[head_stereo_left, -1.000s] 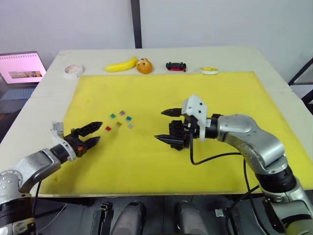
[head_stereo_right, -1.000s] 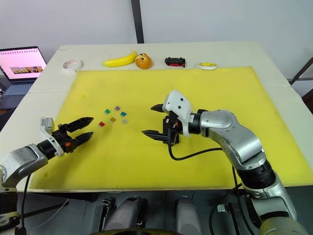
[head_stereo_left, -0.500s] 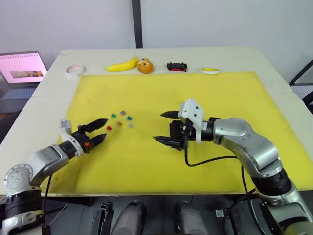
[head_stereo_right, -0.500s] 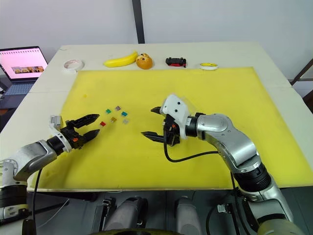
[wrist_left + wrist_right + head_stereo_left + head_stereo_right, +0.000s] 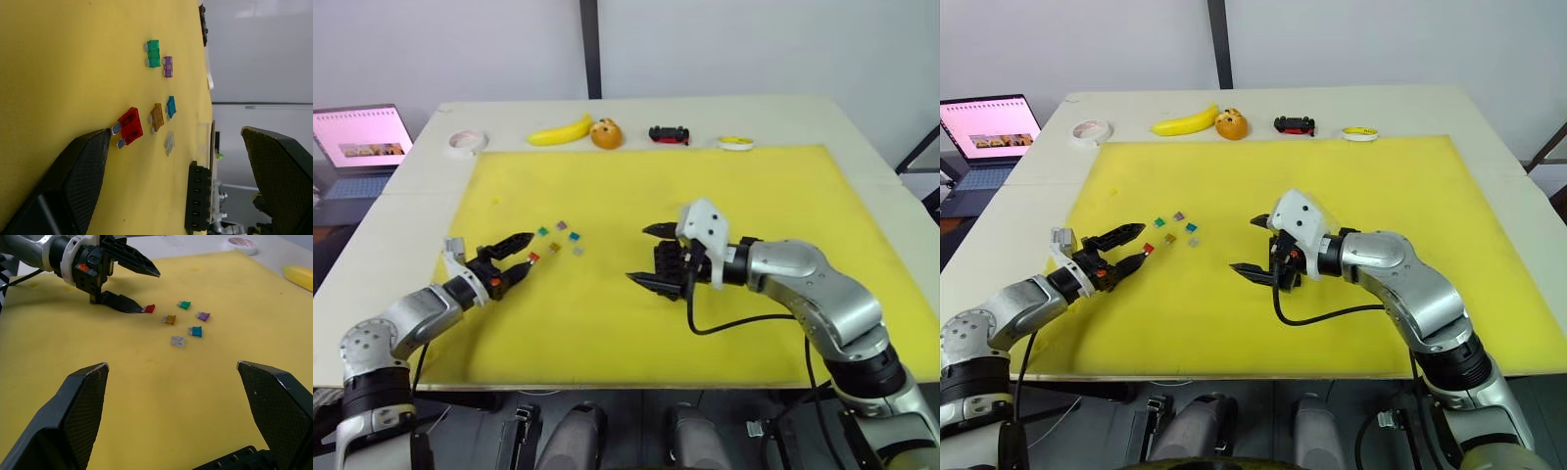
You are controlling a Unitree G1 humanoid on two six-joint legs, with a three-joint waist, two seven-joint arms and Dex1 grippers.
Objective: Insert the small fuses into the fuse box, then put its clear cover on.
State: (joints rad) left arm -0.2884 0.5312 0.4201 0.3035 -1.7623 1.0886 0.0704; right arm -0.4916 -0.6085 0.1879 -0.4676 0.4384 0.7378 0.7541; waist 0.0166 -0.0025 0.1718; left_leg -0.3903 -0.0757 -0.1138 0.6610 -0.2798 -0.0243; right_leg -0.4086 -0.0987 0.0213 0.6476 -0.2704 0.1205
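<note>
Yellow mat (image 5: 607, 313); red fuse (image 5: 129, 126) touching spread left hand (image 5: 521, 253) lower fingertip.

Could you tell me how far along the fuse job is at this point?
Nothing is inserted yet: six fuses lie loose on the mat. In hand: the open left gripper reaches the red fuse; the open right gripper hovers above the fuse box. Left: every fuse, then the cover.
</note>
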